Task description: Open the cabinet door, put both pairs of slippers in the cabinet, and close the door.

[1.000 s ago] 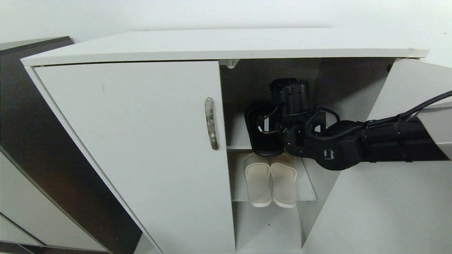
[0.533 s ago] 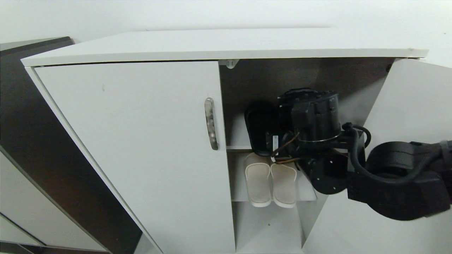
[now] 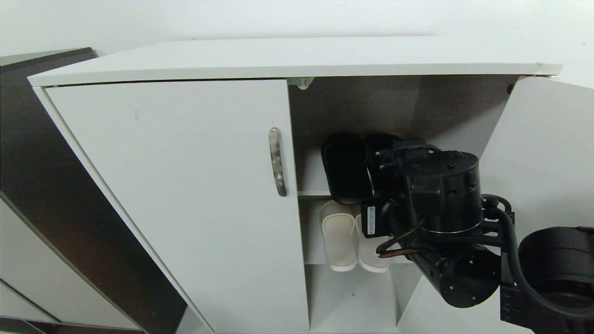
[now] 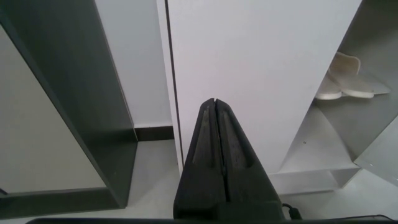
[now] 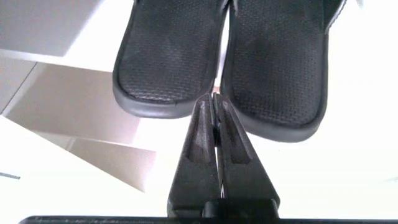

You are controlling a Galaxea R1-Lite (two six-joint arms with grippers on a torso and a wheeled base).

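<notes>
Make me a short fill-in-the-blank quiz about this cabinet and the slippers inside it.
1. The black slippers sit on the shelf ____ the white slippers.
2. The door bearing the handle is ____.
3. The right pincer, holding nothing, is ____.
Missing words: above; closed; shut.

The left tool [image 4: 214, 102], tips together, faces the cabinet door [image 4: 261, 62] beside white slippers [image 4: 346, 84].
</notes>
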